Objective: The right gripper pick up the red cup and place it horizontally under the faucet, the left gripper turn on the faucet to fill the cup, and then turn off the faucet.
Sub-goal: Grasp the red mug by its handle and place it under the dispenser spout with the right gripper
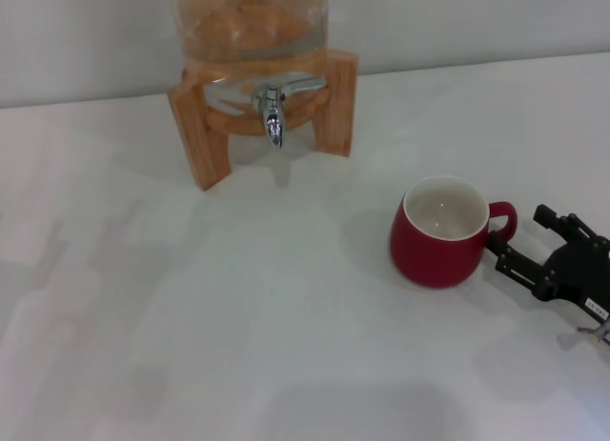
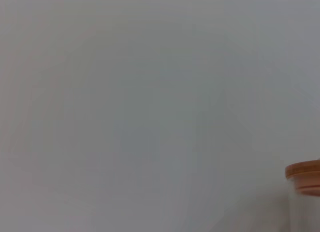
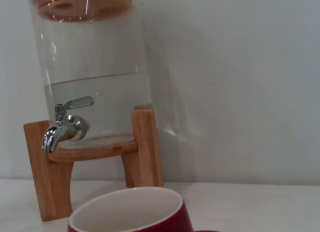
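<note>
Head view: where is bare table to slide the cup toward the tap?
Open white table runs from the squat red ceramic cup to the chrome faucet. It is crowded only at the cup's handle, where the right end effector sits, and between the wooden stand's legs.

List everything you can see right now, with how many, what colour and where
Cup: one, dark red with a white, empty inside, upright on the table right of centre, handle pointing to the robot's right.
Faucet: one, shiny chrome, sticking out of the jar's base, far from the cup.
Jar: one, clear glass, partly full of water, on the stand at the back.
Stand: one, light wood, at the table's far edge.
Lid: one, wooden, on top of the jar.
Table: one, white.
Right gripper: one, black, fingers open on either side of the cup's handle.
Left gripper: not in view.
</note>
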Motion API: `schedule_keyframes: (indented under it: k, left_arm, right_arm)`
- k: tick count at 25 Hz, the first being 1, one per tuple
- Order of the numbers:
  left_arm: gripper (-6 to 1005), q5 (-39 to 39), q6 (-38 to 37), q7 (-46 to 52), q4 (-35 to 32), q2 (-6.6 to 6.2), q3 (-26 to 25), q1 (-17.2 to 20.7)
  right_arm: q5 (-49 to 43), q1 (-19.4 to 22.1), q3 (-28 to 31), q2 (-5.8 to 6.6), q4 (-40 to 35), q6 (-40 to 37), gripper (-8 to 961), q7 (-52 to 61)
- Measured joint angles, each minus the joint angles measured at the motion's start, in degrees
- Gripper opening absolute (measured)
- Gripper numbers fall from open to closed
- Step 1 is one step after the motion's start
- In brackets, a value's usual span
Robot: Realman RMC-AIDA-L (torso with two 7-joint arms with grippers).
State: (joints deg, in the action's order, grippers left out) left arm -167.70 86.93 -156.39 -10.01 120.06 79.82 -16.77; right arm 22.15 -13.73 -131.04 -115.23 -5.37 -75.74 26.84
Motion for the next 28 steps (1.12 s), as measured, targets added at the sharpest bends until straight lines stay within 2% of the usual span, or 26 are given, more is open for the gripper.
schedule_keyframes:
  k: [28]
  left_arm:
    - [852,0.07,-0.01,-0.15,0.37,0.0,-0.01,-0.29]
  right_arm:
    - [0.12,-2.72,0.62,0.26,0.8,2.87,842,-0.13]
